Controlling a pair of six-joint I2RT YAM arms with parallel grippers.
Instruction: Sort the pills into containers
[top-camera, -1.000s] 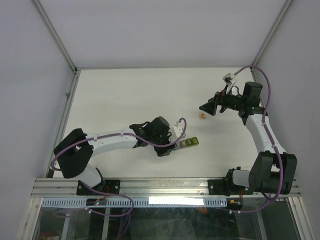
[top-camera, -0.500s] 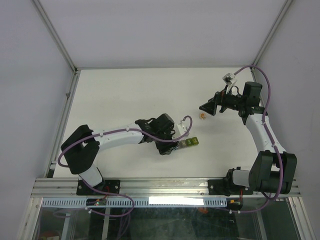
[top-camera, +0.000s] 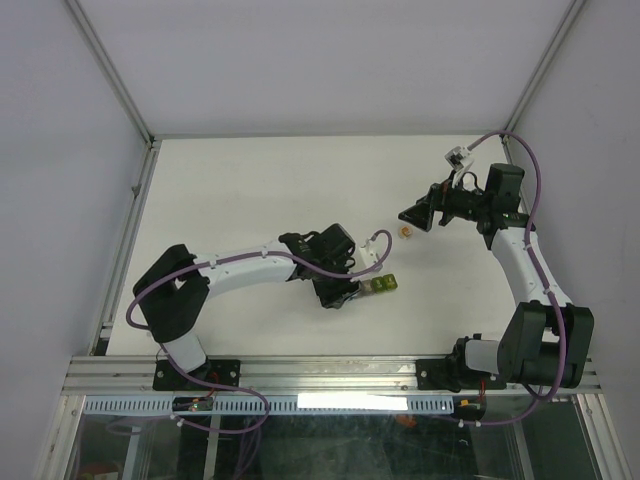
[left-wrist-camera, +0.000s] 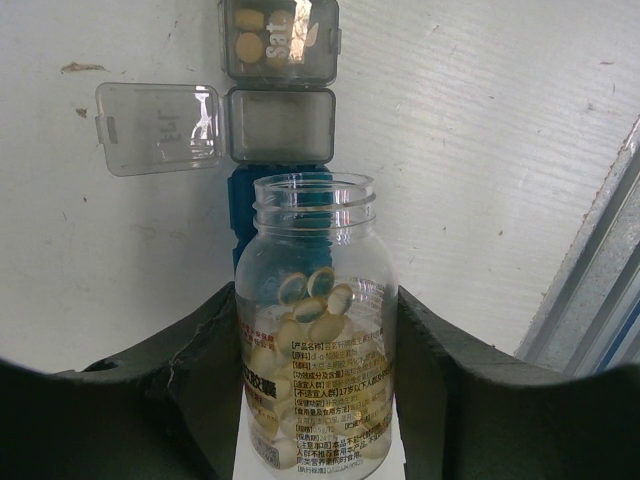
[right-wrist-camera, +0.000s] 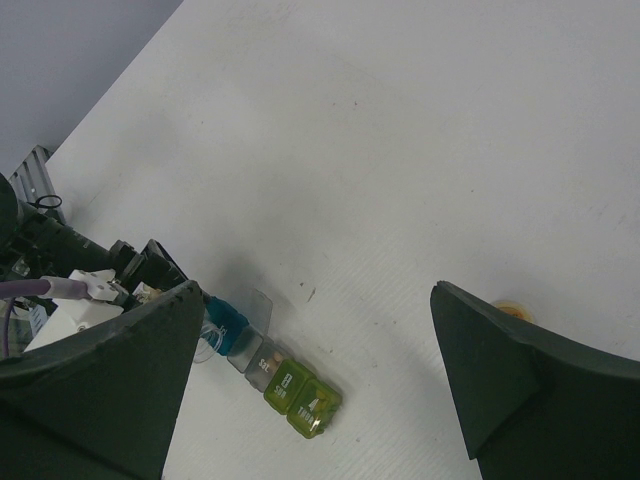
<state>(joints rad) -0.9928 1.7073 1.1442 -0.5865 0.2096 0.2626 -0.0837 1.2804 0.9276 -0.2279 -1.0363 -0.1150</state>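
- From above, the matte white surface (top-camera: 250, 190) ran to metal rails on the left, far and right sides. The containers (top-camera: 379, 286), a short strip of translucent cube cells, lay near its middle, well apart from every rail.
- The left fingers (top-camera: 338, 296) sat just left of the strip. The right fingers (top-camera: 415, 214) hung farther off to the right, beside a small round orange piece (top-camera: 406, 233).
- At the left wrist, the left fingers (left-wrist-camera: 200, 380), dark and rough-edged, were clenched on a clear bottle (left-wrist-camera: 316, 340). It was round, uncapped, carried a printed label and held oval tan pills (left-wrist-camera: 310, 292).
- Its mouth pointed along the containers (left-wrist-camera: 280, 125). The blue cell lay under it. The grey cell beyond stood with its lid flipped out to the left, and the next cell held two round pills.
- At the right wrist, the right fingers (right-wrist-camera: 110, 380), smooth dark wedges, were spread wide and released over finely ribbed surface (right-wrist-camera: 400, 120).
- The containers (right-wrist-camera: 278, 372) lay between them, green cells nearest, and the orange piece (right-wrist-camera: 512, 310) peeked out from behind the right finger's edge.
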